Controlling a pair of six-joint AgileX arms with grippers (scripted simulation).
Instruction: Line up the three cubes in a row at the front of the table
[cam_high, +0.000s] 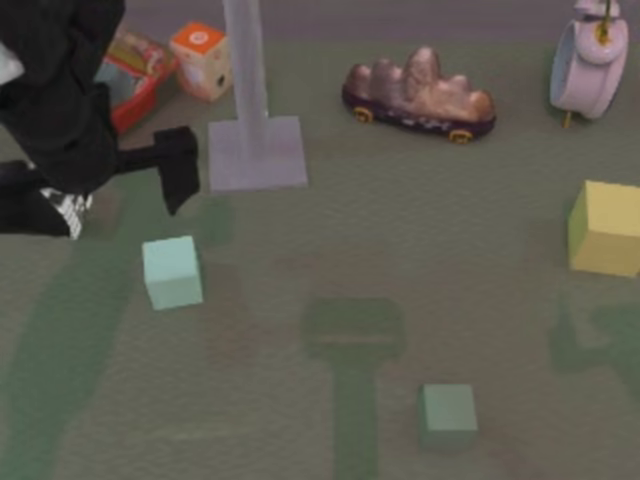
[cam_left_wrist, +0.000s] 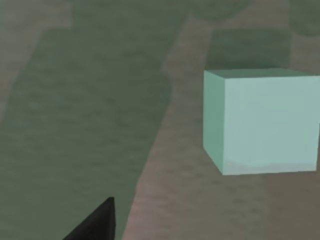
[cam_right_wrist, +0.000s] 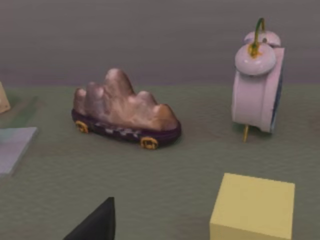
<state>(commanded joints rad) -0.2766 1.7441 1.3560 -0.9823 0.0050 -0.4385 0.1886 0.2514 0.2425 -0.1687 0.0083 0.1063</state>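
Observation:
The pale mint cube (cam_high: 172, 272) sits at the left of the grey-green table (cam_high: 400, 230). My left gripper (cam_high: 188, 170) hovers open just behind it, nothing between its fingers. The left wrist view shows that mint cube (cam_left_wrist: 262, 122) close by, and one dark fingertip (cam_left_wrist: 100, 222) apart from it. The small dull green cube (cam_high: 448, 415) rests near the front, right of centre. The yellow cube (cam_high: 605, 228) stands at the right edge. My right arm is out of the top view. Its wrist view shows one fingertip (cam_right_wrist: 100, 222) beside the yellow cube (cam_right_wrist: 252, 210), holding nothing.
Along the back stand a cream box with an orange top (cam_high: 202, 60), a red tray (cam_high: 135, 80), a grey post on a square base (cam_high: 255, 150), a rock-topped toy car (cam_high: 418, 95) and a pink alarm clock (cam_high: 590, 65).

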